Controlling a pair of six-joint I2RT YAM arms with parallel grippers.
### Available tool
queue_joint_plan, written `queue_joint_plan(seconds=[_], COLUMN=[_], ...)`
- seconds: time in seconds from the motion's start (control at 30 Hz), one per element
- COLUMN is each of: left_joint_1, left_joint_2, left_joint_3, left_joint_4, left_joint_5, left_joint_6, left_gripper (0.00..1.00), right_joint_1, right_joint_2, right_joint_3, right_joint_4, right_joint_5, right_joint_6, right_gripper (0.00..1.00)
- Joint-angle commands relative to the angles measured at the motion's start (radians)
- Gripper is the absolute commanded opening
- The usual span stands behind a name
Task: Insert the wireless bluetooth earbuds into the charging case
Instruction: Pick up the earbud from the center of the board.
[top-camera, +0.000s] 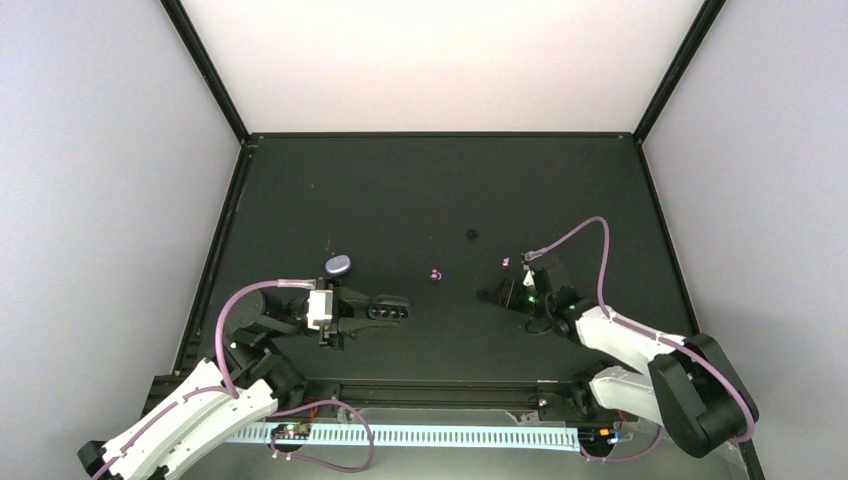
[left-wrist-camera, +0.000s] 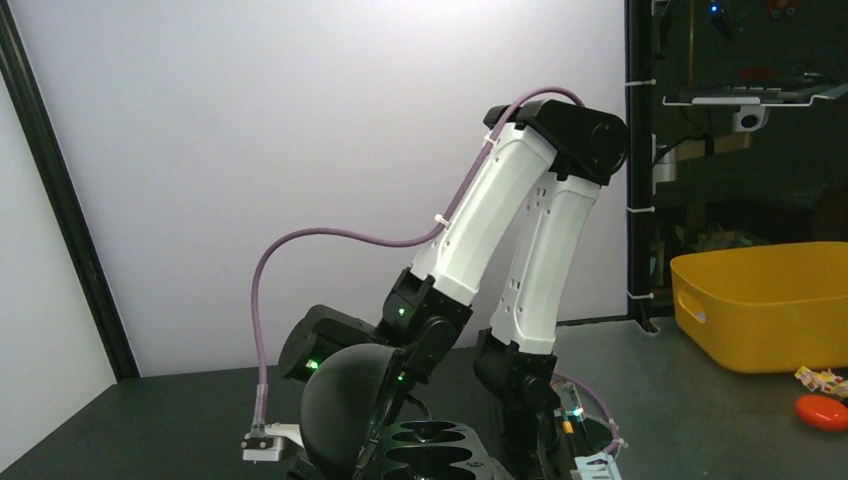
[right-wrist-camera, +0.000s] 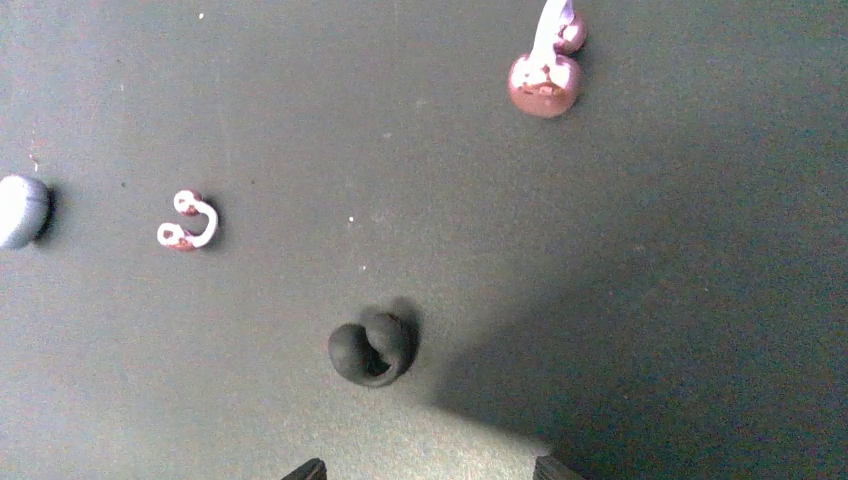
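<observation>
Black wireless bluetooth earbud (right-wrist-camera: 370, 350), matt and rounded, lies on the dark tabletop (right-wrist-camera: 650, 200) at lower centre; a glossy purple-pink earbud (right-wrist-camera: 545, 80) at upper right. Right gripper (right-wrist-camera: 430, 468) has jaws apart, holding nothing; left gripper (top-camera: 398, 310) is closed.

Top view: matte black tabletop (top-camera: 400, 190) w/ raised black edge. White back panel (top-camera: 440, 60), brightly lit. Pale grey side walls (top-camera: 100, 150) L & R. Black corner struts (top-camera: 205, 70) slanting outward. White ribbed strip (top-camera: 400, 436) along near edge. L wrist view: white backdrop (left-wrist-camera: 300, 120), black upright post (left-wrist-camera: 636, 160), dark shelving (left-wrist-camera: 745, 97) w/ equipment beyond. Yellow bin (left-wrist-camera: 770, 305) on grey surface, red-orange item (left-wrist-camera: 822, 411) just beside it. Diffuse, even light throughout.
</observation>
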Motion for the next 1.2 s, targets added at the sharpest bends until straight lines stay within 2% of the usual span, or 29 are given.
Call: queue_joint_plan(seconds=[0.0,0.1,0.57,1.17], left_joint_1=[0.001,0.001,0.001,0.001], left_joint_2=[-0.008,-0.008,-0.006,0.001], left_joint_3=[0.012,0.011,0.011,0.011], left_joint_4=[-0.001,0.002,0.001,-0.001], left_joint_5=[0.005,0.004,0.005,0.002], left_joint_6=[0.01,0.011,0.011,0.014], left_gripper=[0.02,0.01,0.02,0.02], right_joint_1=[0.005,0.005,0.005,0.007], right_joint_2=[0.039,0.081,0.264,0.422], right_joint_3=[0.016,0.041,0.123,0.252], right_joint_4=[0.091,0.101,0.173,0.171], right_joint_5=[0.025,0.022,-0.069,-0.205], right_joint_6=[0.034,0.024,-0.016,-0.096], right_gripper=[0.51,0.47,0.46,0.44])
